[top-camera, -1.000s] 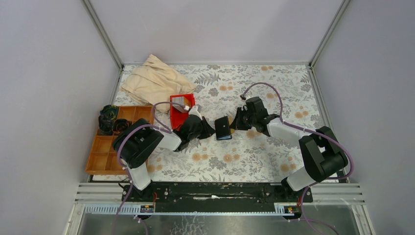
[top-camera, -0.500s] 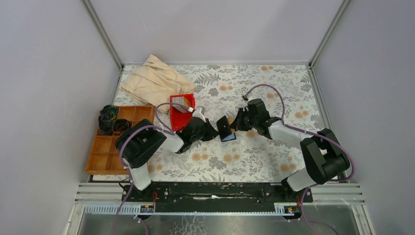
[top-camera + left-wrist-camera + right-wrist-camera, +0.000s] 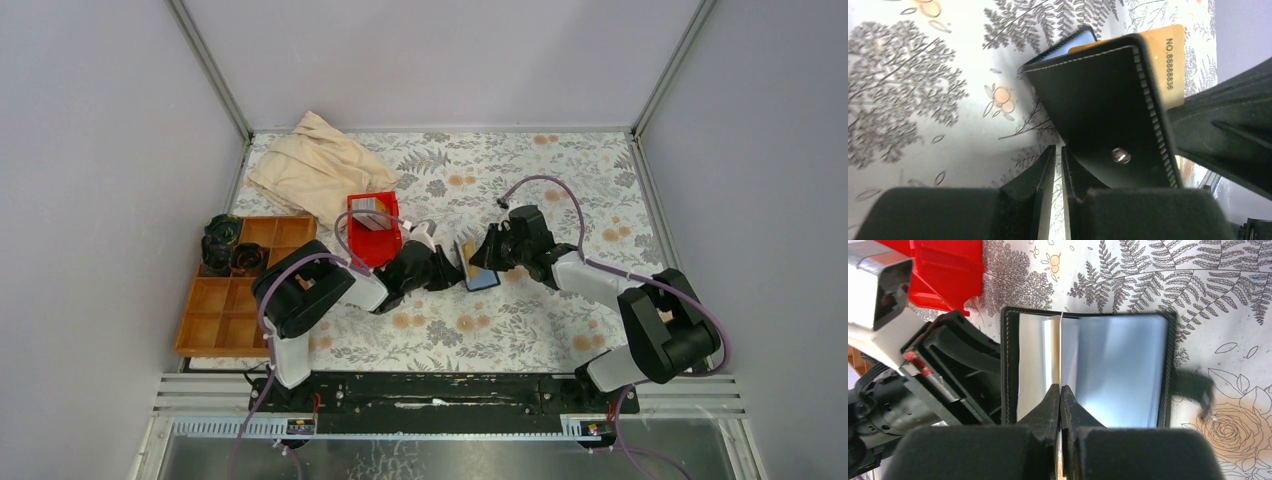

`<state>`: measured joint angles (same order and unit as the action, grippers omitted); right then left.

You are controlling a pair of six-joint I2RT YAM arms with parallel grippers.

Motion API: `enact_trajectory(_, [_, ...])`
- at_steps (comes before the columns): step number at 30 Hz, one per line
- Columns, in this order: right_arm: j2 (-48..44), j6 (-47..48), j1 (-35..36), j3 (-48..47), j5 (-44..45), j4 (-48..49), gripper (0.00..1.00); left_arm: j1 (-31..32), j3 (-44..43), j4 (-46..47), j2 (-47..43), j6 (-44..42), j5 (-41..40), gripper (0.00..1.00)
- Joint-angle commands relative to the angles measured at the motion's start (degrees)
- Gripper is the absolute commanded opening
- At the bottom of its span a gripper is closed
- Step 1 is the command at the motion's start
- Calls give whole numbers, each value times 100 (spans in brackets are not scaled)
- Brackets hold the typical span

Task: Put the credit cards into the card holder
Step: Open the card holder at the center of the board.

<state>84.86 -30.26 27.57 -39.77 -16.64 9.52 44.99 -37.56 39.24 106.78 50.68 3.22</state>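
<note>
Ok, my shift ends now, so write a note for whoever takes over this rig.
Left claw: nearly closed against the card holder's outer cover; grip unclear.
Right claw: shut on a thin edge-on card, likely the tan card, inside the open holder.
Done: a blue card is in, sticking out.
To do: seat the tan card; more cards seemingly wait in the red bin.

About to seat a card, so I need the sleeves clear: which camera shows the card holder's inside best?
Right wrist: the card holder lies open towards that lens, its clear sleeves filling the frame. Left wrist shows only its black outer cover, a tan card poking past it. Top external shows it small and tilted.
</note>
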Motion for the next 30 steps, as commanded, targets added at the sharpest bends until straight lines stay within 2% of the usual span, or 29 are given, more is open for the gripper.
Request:
enact_trajectory(1, [-343, 94, -6, -23, -45, 13, 0, 81, -97, -1243, 633, -171, 181, 18])
enact_trajectory(10, [-473, 279, 10, -53, 309, -387, 0, 80, -565, -1151, 965, -226, 422, 20])
enact_trajectory(15, [-392, 255, 121, -43, 456, -353, 0, 77, -367, -1089, 1025, -221, 518, 22])
enact_trajectory(19, [-312, 311, 414, -171, 923, -515, 0, 81, -169, -1186, 1018, -294, 548, 24])
enact_trajectory(30, [-170, 297, 789, -426, 1520, -723, 0, 81, 526, -1800, 307, -471, 134, 34])
